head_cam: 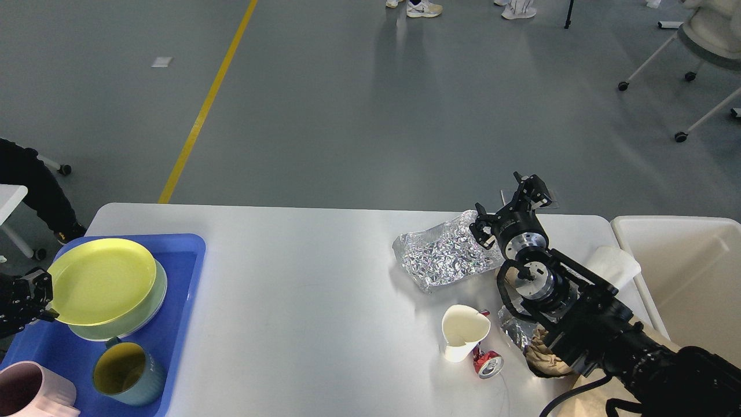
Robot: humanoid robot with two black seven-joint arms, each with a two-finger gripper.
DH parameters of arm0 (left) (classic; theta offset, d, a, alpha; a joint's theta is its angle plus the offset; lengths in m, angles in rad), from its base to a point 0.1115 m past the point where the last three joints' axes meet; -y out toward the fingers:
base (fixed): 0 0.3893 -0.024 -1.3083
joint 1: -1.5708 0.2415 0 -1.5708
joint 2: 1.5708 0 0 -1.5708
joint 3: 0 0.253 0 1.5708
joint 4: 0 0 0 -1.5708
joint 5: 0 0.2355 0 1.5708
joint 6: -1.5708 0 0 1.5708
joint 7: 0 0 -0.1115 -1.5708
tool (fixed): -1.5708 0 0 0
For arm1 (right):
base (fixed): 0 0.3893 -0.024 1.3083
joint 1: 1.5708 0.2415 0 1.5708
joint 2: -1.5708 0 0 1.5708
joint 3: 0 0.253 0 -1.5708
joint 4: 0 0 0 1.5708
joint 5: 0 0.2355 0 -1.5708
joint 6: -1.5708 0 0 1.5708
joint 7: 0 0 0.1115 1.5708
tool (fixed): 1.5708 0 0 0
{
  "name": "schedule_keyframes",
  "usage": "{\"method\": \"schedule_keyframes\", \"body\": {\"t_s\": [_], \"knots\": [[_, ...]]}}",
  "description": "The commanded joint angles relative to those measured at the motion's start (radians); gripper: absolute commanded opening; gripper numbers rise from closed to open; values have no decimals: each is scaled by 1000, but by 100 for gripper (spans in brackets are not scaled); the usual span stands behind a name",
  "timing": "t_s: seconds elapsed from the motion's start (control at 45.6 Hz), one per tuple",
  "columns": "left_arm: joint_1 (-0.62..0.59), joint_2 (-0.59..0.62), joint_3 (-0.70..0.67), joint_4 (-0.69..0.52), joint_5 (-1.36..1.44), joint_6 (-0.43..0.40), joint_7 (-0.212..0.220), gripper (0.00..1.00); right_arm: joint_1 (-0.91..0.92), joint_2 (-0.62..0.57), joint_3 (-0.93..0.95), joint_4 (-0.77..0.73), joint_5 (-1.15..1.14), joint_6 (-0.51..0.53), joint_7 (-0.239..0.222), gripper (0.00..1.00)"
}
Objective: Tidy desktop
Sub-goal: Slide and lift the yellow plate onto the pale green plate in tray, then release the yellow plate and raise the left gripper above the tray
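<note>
One right tool (505,209), fingers spread wide and empty, is hovering over the desk (301,289); the crumpled foil sheet (446,255) is lying just left, its long axis slanting toward it.

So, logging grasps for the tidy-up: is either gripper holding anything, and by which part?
The left gripper meets the yellow round plate at its left rim; a firm hold cannot be told. The right gripper is open, empty.

The desktop (301,301) carries crumpled foil (443,258), with a blue tray (179,324) far left of it, a paper cup (462,333) and crushed can (488,364) just below
</note>
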Motion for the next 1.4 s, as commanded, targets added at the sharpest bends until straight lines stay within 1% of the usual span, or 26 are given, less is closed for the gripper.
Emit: {"method": "schedule_keyframes", "body": {"t_s": [0.0, 0.11, 0.131, 0.197, 0.219, 0.263, 0.351, 0.372, 0.438, 0.526, 0.592, 0.613, 0.657, 0.701, 0.767, 0.854, 0.92, 1.008, 1.074, 1.139, 1.227, 1.293, 1.336, 1.358, 1.38], "knots": [[14, -15, -1, 0, -1, 6, -1, 12, 0, 0, 0, 0, 0, 0, 0, 100], [17, -18, -1, -2, -1, 58, -3, 24, 0, 0, 0, 0, 0, 0, 0, 100], [17, -19, 0, 0, -1, 89, -3, 30, 0, 0, 0, 0, 0, 0, 0, 100], [17, -19, -1, -2, -1, 133, -3, 42, 0, 0, 0, 0, 0, 0, 0, 100], [17, -19, -1, -2, -1, 147, -3, 47, 0, 0, 0, 0, 0, 0, 0, 100], [17, -21, -4, -2, -6, 181, -6, 61, 0, 0, 0, 0, 0, 0, 0, 100], [17, -24, -44, -2, -13, 271, -6, 93, 0, 0, 0, 0, 0, 0, 0, 100], [18, -27, -63, -2, -12, 294, -6, 96, 0, 0, 0, 0, 0, 0, 0, 100], [37, -30, -115, 0, -12, 366, -5, 96, 0, 0, 0, 0, 0, 0, 0, 100], [63, -24, -176, 0, -10, 432, -3, 96, 0, 0, 0, 0, 0, 0, 0, 100], [66, -24, -207, 0, -1, 440, -3, 96, 0, 0, 0, 0, 0, 0, 0, 100], [66, -24, -212, 0, 0, 437, 11, 96, 0, 0, 0, 0, 0, 0, 0, 100], [64, -21, -215, 0, 3, 430, 11, 96, 0, 0, 0, 0, 0, 0, 0, 100], [61, -19, -227, 0, -13, 426, -8, 96, 0, 0, 0, 0, 0, 0, 0, 100], [72, -25, -326, 0, -27, 426, -44, 96, 0, 0, 0, 0, 0, 0, 0, 100], [130, -30, -490, 0, -27, 426, -90, 96, 0, 0, 0, 0, 0, 0, 0, 100], [170, -33, -644, -2, -27, 426, -119, 96, 0, 0, 0, 0, 0, 0, 0, 100], [222, -33, -837, -2, -27, 426, -139, 96, 0, 0, 0, 0, 0, 0, 0, 100], [258, -34, -966, -2, -27, 426, -147, 96, 0, 0, 0, 0, 0, 0, 0, 100], [299, -41, -1076, -2, -27, 425, -164, 96, 0, 0, 0, 0, 0, 0, 0, 100], [342, -77, -1213, -2, -27, 422, -215, 96, 0, 0, 0, 0, 0, 0, 0, 100], [363, -106, -1307, -2, -27, 414, -265, 96, 0, 0, 0, 0, 0, 0, 0, 100], [388, -122, -1369, -3, -27, 399, -305, 96, 0, 0, 0, 0, 0, 0, 0, 100], [406, -131, -1420, -3, -27, 379, -339, 96, 0, 0, 0, 0, 0, 0, 0, 100], [417, -139, -1457, -3, -27, 361, -362, 96, 0, 0, 0, 0, 0, 0, 0, 100]]}}
